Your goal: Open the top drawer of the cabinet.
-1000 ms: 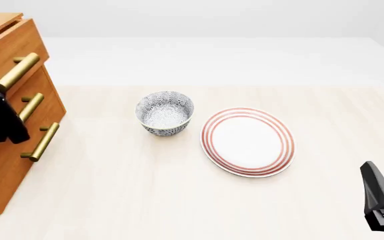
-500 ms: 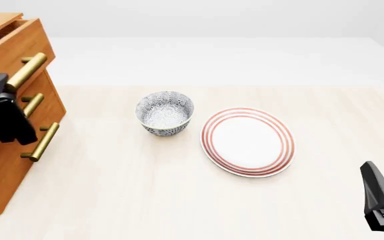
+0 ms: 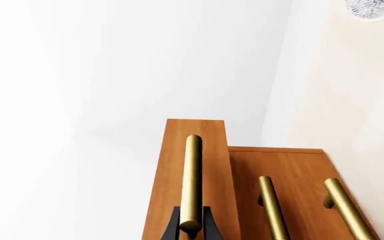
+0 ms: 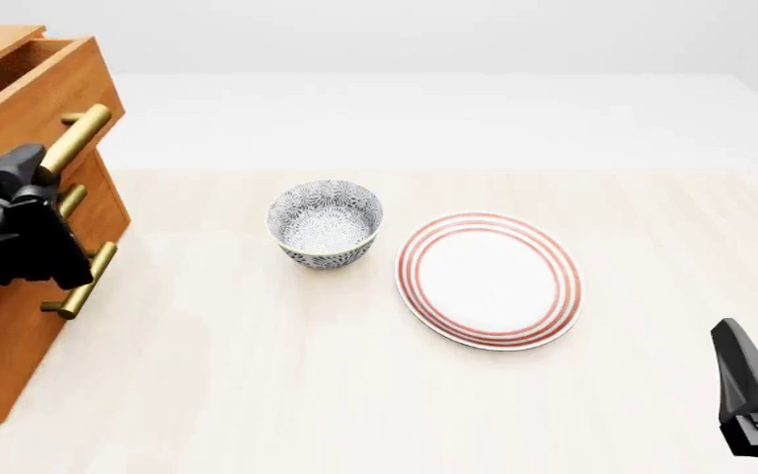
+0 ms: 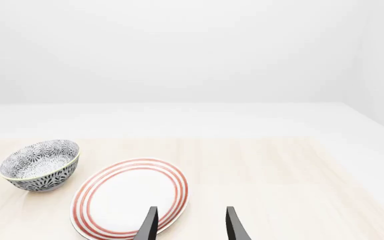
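Observation:
The orange-brown cabinet [image 4: 11, 326] stands at the table's left edge. Its top drawer [image 4: 39, 94] juts out past the two drawers below it. My left gripper [image 4: 39, 176] is shut on the near end of that drawer's brass bar handle [image 4: 76, 140]. In the left wrist view, the black fingers [image 3: 173, 226] flank the handle [image 3: 192, 180] on the top drawer [image 3: 213, 165], which stands forward of the lower fronts of the cabinet [image 3: 292, 190]. My right gripper [image 4: 754, 395] rests at the table's near right corner; the right wrist view shows this gripper [image 5: 188, 222] open and holding nothing.
A patterned blue-and-white bowl [image 4: 325, 223] sits at mid-table, with a red-ringed white plate [image 4: 489, 279] just to its right. The lower two brass handles [image 4: 83, 281] stick out from the cabinet front beside my left arm.
The top drawer has slid outward to the right, drawn by my left gripper on its handle. The right arm, bowl and plate have not moved.

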Controlling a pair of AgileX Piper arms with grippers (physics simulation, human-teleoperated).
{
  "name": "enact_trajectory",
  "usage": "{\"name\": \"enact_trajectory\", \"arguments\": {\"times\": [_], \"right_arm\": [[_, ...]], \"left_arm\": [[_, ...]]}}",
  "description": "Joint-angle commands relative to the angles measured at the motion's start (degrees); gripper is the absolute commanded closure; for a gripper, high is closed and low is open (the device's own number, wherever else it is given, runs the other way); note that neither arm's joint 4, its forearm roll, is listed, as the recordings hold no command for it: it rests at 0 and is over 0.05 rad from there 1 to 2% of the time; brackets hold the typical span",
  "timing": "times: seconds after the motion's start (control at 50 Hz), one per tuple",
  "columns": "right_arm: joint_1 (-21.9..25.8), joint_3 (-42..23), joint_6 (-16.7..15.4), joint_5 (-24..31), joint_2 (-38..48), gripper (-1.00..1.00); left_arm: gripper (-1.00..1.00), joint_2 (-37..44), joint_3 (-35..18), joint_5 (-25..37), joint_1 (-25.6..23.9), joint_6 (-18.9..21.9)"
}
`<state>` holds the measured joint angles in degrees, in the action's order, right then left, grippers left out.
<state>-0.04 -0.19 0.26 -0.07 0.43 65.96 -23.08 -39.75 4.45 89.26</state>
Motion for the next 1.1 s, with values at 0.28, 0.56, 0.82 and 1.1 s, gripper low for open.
{"name": "enact_trajectory", "arguments": {"times": [0.28,0.56,0.82,1.1], "right_arm": [[0.00,0.00,0.00,0.00,0.00,-1.00],[0.01,0.00,-0.01,0.00,0.00,-1.00],[0.00,0.00,0.00,0.00,0.01,-1.00],[-0.01,0.00,0.00,0.00,0.00,-1.00]], "left_arm": [[1.00,-4.45,-0.35,3.69,-6.19,1.60],[1.00,-5.16,0.14,3.87,-7.71,2.05],[1.00,-7.55,0.72,5.25,-9.17,2.17],[1.00,-8.86,1.33,5.44,-10.77,2.00]]}}
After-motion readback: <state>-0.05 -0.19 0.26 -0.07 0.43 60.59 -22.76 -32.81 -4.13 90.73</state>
